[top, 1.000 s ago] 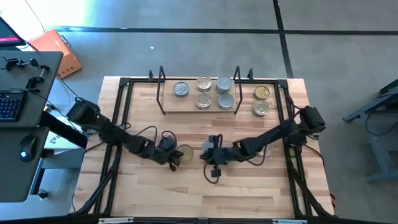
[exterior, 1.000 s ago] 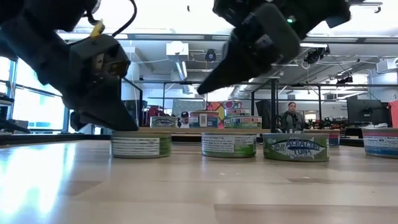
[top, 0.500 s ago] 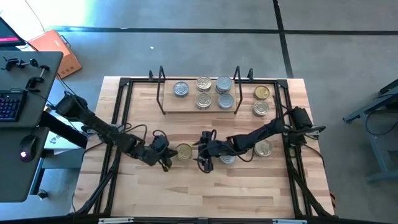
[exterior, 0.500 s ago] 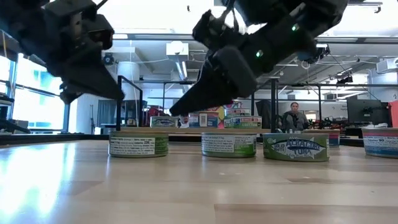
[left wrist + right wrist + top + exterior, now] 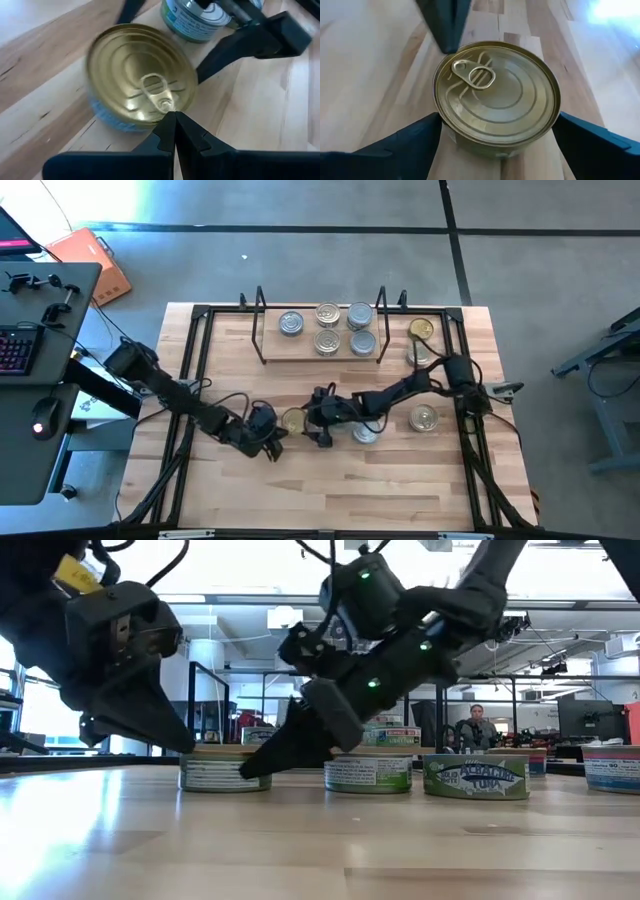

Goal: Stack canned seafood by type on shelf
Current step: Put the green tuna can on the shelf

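A gold-topped can of seafood (image 5: 293,421) stands flat on the table near its middle, pull tab up. My left gripper (image 5: 272,430) is shut, its tips at the can's left rim. My right gripper (image 5: 314,422) comes from the right and is open, one finger (image 5: 415,142) on each side of the can (image 5: 495,97); I cannot tell whether they touch it. Three more cans (image 5: 365,433) (image 5: 424,418) sit on the table to the right. The shelf (image 5: 300,348) at the far side carries several silver-topped and gold-topped cans. My left gripper's shut fingertips (image 5: 170,122) lie against the can's top rim (image 5: 152,116) near the pull tab, on the side toward the table's left. The fingers slant down from the left. The can rests flat on the table.
Two gold-topped cans (image 5: 421,330) sit right of the shelf, the nearer one partly behind my right arm. A black frame (image 5: 195,370) runs around the tabletop. Bare wood lies along the near edge (image 5: 330,500).
My right gripper has come down and toward the table's left to the gold-topped can, and has opened around it. My left gripper drew back from the can, then returned to its rim, staying shut. The can has kept its place.
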Controlling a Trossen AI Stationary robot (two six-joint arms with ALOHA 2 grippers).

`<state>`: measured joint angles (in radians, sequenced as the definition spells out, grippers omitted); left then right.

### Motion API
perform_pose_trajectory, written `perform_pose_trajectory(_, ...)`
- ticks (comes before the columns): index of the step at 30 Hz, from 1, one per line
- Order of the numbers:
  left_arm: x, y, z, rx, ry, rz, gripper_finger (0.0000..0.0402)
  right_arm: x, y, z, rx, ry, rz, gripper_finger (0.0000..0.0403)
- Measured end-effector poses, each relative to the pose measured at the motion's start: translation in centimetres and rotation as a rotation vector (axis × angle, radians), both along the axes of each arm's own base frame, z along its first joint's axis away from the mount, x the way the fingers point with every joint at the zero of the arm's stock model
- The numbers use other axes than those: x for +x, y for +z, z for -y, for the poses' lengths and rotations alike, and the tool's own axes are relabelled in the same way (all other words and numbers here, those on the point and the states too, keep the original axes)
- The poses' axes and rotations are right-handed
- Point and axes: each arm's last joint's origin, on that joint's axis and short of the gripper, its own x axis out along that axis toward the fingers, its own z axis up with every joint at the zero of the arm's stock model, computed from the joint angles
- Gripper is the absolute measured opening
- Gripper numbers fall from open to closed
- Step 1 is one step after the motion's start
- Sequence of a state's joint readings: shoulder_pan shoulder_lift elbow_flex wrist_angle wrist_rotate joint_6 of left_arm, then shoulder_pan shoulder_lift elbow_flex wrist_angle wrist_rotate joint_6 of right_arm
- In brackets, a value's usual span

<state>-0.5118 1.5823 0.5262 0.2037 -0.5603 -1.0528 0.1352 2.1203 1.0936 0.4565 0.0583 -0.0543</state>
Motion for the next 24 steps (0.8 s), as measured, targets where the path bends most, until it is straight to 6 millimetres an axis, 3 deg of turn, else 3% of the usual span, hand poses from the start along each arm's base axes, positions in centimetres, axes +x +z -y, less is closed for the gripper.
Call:
perform_pose_trajectory(11,1.0,0.0,-0.8,0.067,-0.051,0.021,0.0000,2.3,-0.3,1.1,-0.001,0.035,0.009,0.0355)
perform_pose_trajectory(16,1.0,2.3,-0.1,0.061,-0.094,0.077,0.0000,2.1,-0.5,0.8,0.028,0.041,-0.033,0.0327)
perform_pose_trajectory(20,-0.5,3.9,0.4,0.037,-0.091,-0.011,0.0000,1.9,-0.6,0.5,0.032,0.042,-0.055,0.0314)
perform_pose_trajectory(24,-2.5,3.9,0.4,0.008,-0.016,-0.122,0.0000,1.8,-0.8,0.4,0.034,0.032,-0.066,0.0314)
